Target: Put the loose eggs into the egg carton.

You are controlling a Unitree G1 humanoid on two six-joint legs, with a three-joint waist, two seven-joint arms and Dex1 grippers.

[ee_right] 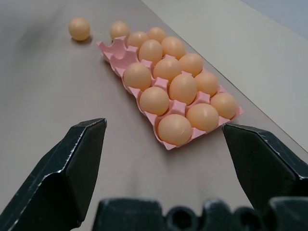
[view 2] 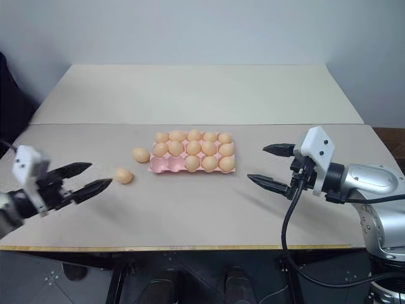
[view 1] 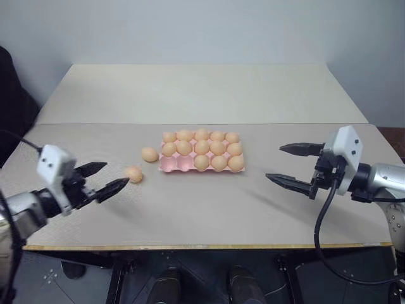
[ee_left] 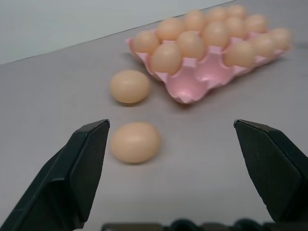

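A pale pink moulded egg carton (view 1: 171,164), lidless, lies flat mid-counter with thirteen tan-orange eggs seated and two near-row cups at its left end empty, while two loose eggs (view 1: 149,154) (view 1: 133,174) rest on the counter just left of it, apart from each other.

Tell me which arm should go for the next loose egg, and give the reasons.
Left. Its open pincer sits just short of the nearer loose egg, with the other loose egg just beyond it. The right pincer is open too, but on the far side of the egg carton.
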